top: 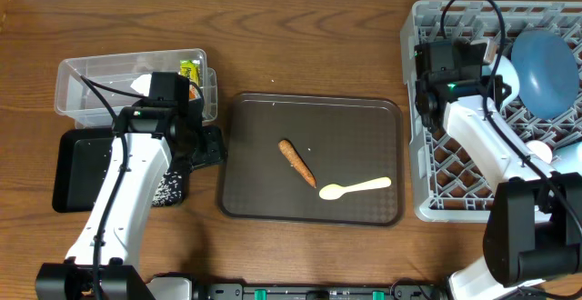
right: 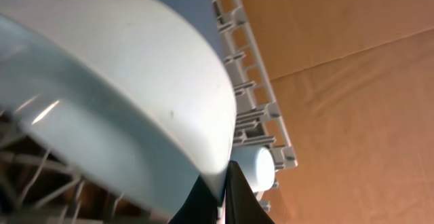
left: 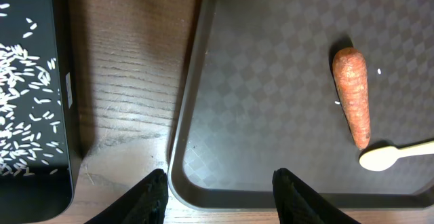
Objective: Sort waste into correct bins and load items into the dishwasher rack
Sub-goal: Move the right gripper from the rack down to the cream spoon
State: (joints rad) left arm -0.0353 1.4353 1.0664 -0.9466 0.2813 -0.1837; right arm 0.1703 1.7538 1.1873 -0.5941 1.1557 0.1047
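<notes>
One carrot piece (top: 297, 163) and one pale yellow spoon (top: 355, 188) lie on the brown tray (top: 364, 118) – left gripper (left: 220, 197) spread over its left edge – right gripper (right: 218, 200) pinches one white bowl (right: 135, 68) by the rim in the rack (top: 427, 182), far right

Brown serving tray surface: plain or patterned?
Diamond checker on the brown serving tray; left wrist view.

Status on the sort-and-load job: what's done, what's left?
Done: rice is in the black tray, the wrapper is in the clear tub, and the blue plate is in the rack.
In hand: the right gripper pinches the white bowl by its rim at the rack.
Left: the carrot and spoon lie on the brown tray; the left gripper is open at its edge.
</notes>
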